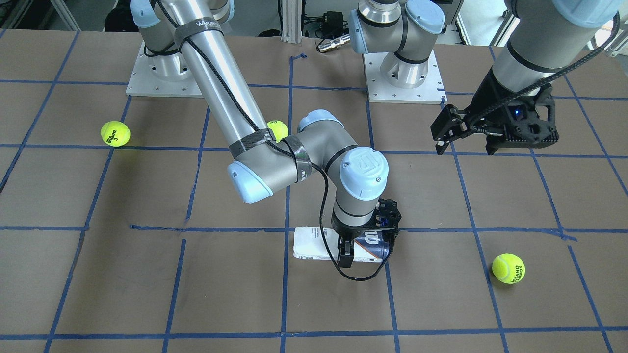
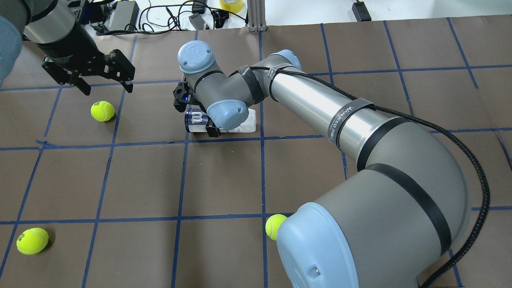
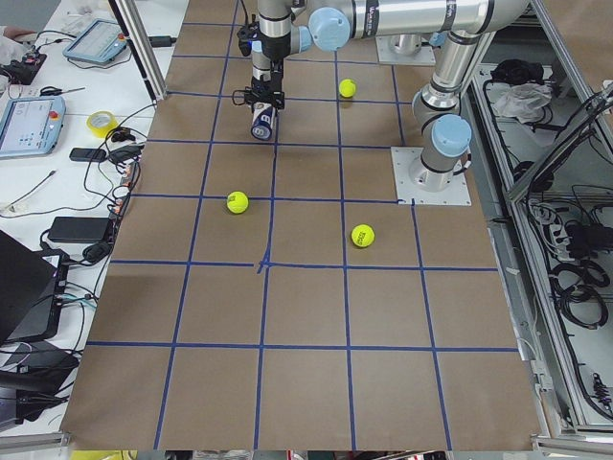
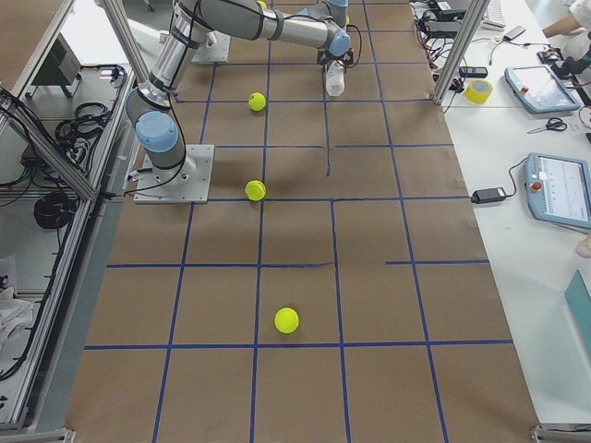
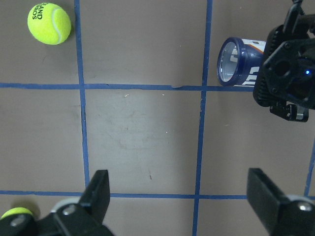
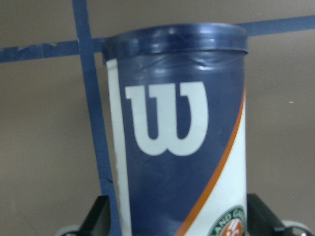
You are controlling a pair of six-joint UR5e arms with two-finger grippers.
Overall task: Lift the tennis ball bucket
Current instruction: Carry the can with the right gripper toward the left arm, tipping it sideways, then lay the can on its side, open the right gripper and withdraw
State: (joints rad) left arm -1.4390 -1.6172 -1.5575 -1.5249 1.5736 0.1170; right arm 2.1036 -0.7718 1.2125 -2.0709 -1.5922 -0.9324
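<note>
The tennis ball bucket (image 1: 314, 245) is a slim can with a white label and a navy band with a white "W". It lies on its side on the brown table, near a blue tape line. My right gripper (image 1: 365, 249) is down over its navy end. In the right wrist view the can (image 6: 177, 123) fills the space between the two spread fingers (image 6: 98, 219), and the gripper is open. My left gripper (image 1: 466, 144) hangs open and empty above the table, apart from the can. The left wrist view shows the can's open end (image 5: 236, 61) at upper right.
Five loose yellow-green tennis balls lie on the table: two on the right arm's side, one (image 1: 278, 130) partly behind the right arm, two (image 1: 508, 268) below the left gripper. Both arm bases (image 1: 402, 88) stand at the robot's edge.
</note>
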